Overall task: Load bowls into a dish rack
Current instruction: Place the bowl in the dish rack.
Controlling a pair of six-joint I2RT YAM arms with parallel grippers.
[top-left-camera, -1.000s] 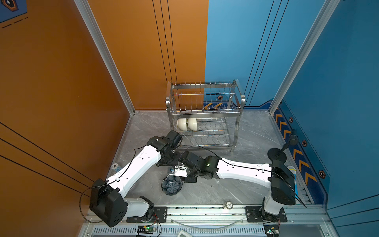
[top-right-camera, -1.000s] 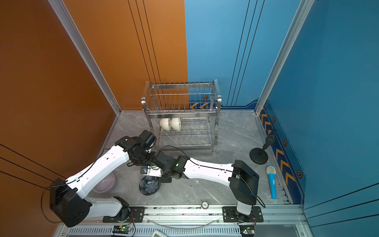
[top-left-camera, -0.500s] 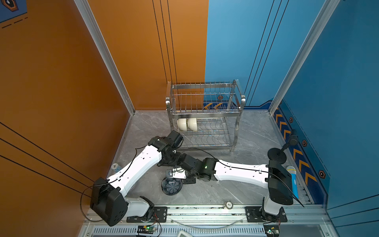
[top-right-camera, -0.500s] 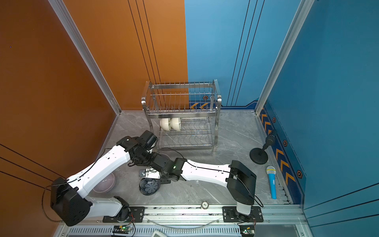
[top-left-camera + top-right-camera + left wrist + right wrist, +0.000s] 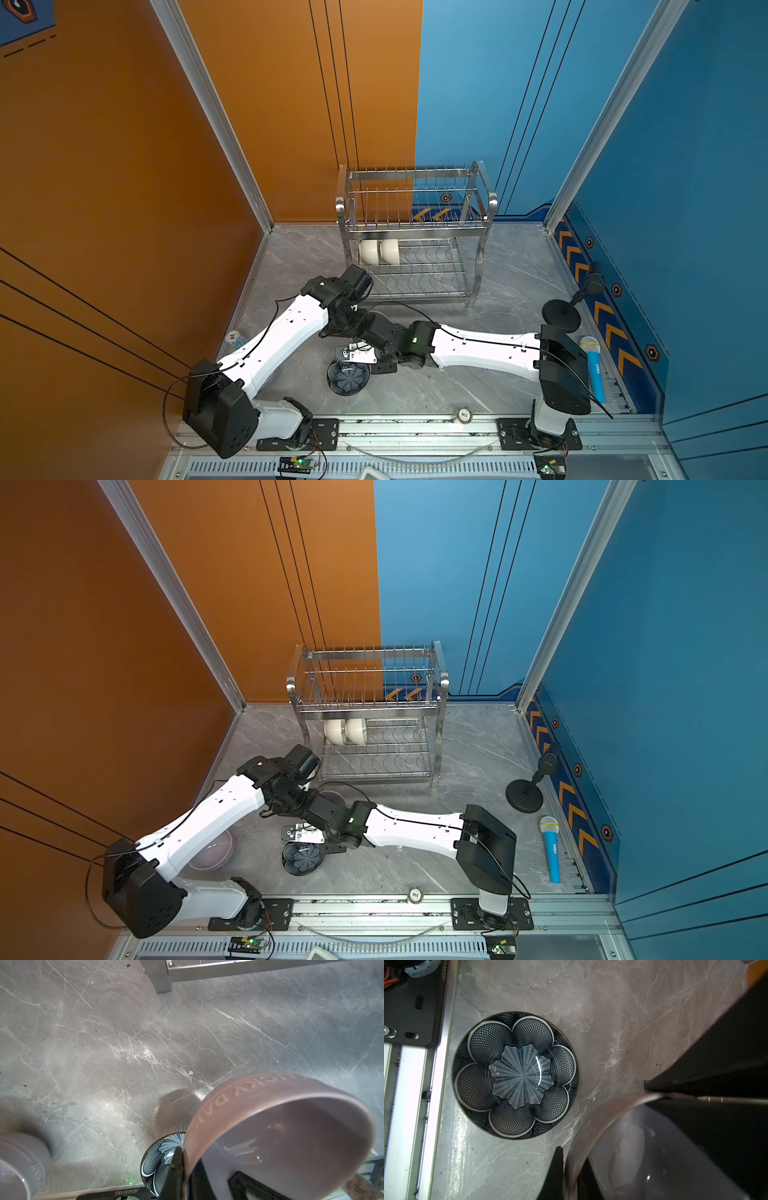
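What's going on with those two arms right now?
In front of the rack, the left pincer and right pincer each pinch the rim of one lilac bowl, apparently a handover. Two cream bowls stand in the rack's lower tier. A dark bowl and a second lilac bowl sit on the table.

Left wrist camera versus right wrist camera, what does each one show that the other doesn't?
Left wrist only: the shiny steel wire dish rack's leg, a second pale lilac round bowl, and raised lettering on the held pale lilac round bowl. Right wrist only: the whole flower pattern inside the dark blue-grey round bowl. Both: the held bowl clamped at its rim, the dark bowl, the grey marble tabletop.
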